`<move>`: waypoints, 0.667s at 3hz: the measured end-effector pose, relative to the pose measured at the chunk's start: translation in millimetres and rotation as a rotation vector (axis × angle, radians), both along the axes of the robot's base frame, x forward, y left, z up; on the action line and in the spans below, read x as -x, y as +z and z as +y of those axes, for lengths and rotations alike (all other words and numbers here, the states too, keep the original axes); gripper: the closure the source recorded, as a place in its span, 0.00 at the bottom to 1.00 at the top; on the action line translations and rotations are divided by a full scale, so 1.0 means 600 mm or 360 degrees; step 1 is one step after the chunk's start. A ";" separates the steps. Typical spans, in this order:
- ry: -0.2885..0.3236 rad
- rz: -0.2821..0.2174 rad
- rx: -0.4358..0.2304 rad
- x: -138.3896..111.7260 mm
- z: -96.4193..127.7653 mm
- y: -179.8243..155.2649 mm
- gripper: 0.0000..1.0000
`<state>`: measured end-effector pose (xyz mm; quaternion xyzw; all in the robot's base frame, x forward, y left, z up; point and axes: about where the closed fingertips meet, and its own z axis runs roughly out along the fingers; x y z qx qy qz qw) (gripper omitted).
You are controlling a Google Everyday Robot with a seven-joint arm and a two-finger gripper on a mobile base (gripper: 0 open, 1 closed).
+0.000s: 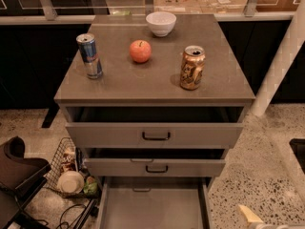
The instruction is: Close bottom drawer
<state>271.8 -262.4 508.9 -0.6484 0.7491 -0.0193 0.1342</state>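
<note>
Camera view, lower right corner: hand (251, 217) poking in over the bottom edge, only a pale tip and a sliver of grey showing. Cannot tell how far open, nor whether holding anything. Seen against speckled floor (259, 175), to the right of the bottom drawer (152, 206) and apart from it, not touching.

Bottom drawer pulled far out toward the camera, plain grey inside exposed, front cut off by the frame's lower edge. Just above it, middle drawer (155, 167) standing a little way out, dark bar handle at its centre. Above that, top drawer (155, 135), taller in front than the middle one, also out a little, dark gap showing behind its upper edge.

On the desk (143, 87) top: golden can (192, 67) upright at the right, apple (140, 51) near the middle, blue can (89, 56) upright at the left, white bowl (161, 23) at the back. All well apart from one another.

Farther out: white post (281, 66) slanting down to the floor right of the desk; wire basket (71, 171) with odds and ends on the floor at the left.
</note>
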 end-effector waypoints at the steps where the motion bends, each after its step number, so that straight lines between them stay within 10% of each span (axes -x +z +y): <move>1: 0.0000 0.0000 0.0000 0.000 0.000 0.000 0.00; 2: -0.0019 0.0023 -0.0019 -0.014 -0.010 -0.040 0.00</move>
